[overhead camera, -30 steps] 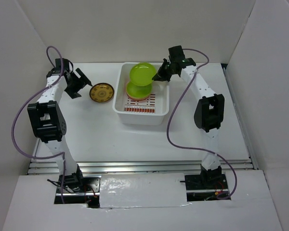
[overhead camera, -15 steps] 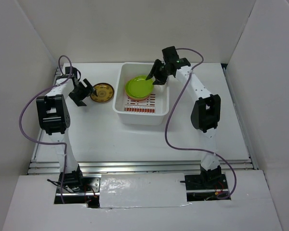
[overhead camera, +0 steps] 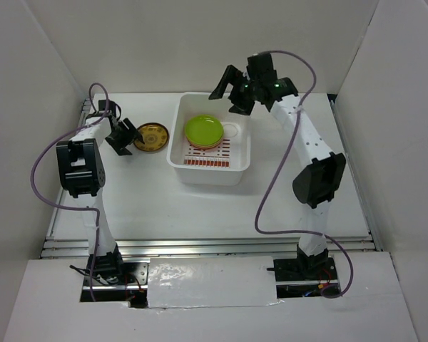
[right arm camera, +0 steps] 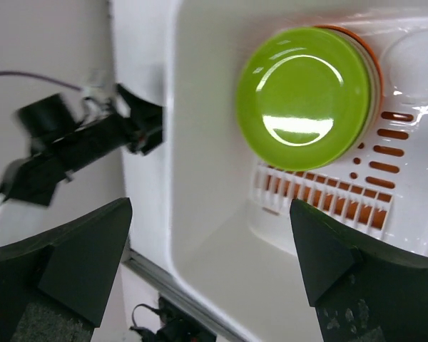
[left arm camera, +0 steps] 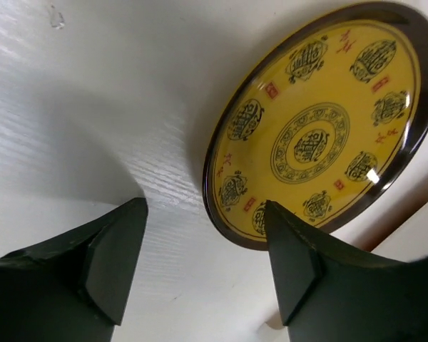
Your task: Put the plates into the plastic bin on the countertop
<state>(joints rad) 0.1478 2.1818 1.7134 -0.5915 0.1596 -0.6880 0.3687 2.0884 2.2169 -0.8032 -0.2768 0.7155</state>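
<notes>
The white plastic bin [overhead camera: 207, 168] stands on the countertop [overhead camera: 164, 203] and holds a stack of plates, a lime green plate [overhead camera: 204, 130] on top. In the right wrist view the green plate [right arm camera: 307, 96] lies flat over an orange plate's rim [right arm camera: 372, 63]. My right gripper [overhead camera: 227, 92] hovers open and empty above the bin's far edge. A brown-and-gold patterned plate [overhead camera: 151, 137] lies left of the bin. My left gripper [overhead camera: 125, 137] is open at its left edge. In the left wrist view one fingertip [left arm camera: 282, 231] overlaps the plate [left arm camera: 321, 128] at its rim.
White walls enclose the countertop on three sides. A metal rail [overhead camera: 214, 246] runs along its front edge. Purple cables loop from both arms. The bin's base shows red slots [overhead camera: 212, 153] and a round moulded ring [overhead camera: 232, 130].
My right gripper has opened, let the green plate drop flat onto the stack, and risen clear. My left gripper has moved in to the patterned plate's edge.
</notes>
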